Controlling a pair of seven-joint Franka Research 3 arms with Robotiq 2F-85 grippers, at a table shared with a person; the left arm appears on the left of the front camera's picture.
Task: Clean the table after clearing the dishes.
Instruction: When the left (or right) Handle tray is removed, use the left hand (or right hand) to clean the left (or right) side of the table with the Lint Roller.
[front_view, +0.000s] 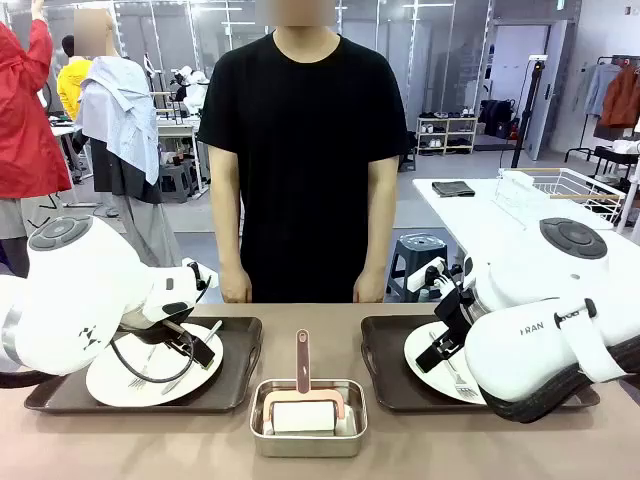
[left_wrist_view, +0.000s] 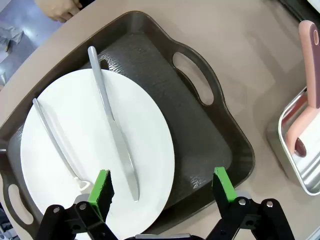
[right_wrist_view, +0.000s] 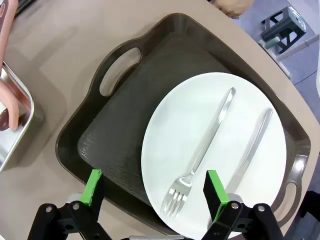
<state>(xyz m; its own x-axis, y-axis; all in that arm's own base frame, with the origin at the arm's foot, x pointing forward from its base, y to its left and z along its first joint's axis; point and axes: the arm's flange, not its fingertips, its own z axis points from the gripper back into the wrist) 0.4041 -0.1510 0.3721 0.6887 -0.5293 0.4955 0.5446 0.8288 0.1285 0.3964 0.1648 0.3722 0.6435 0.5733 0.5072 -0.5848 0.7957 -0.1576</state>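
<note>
Two dark brown trays sit on the beige table (front_view: 310, 322), each with a white plate. The left tray (front_view: 235, 375) carries a plate (left_wrist_view: 70, 160) with a knife (left_wrist_view: 112, 130) and a fork (left_wrist_view: 52, 140). My left gripper (left_wrist_view: 161, 191) hovers open above that plate's near edge and the bare tray floor (left_wrist_view: 200, 135). On the right tray (right_wrist_view: 125, 130) lies a plate (right_wrist_view: 200, 110) holding a fork (right_wrist_view: 200, 155) and a knife (right_wrist_view: 252, 147). My right gripper (right_wrist_view: 155, 192) hangs open over the fork's tines and the plate's near rim.
A small steel pan (front_view: 308, 438) with a pink-handled roller (front_view: 302, 365) stands at the front middle between the trays. A person in a black shirt (front_view: 305, 150) stands at the far edge, hands at their sides. A white table (front_view: 480, 215) with a wire basket lies behind right.
</note>
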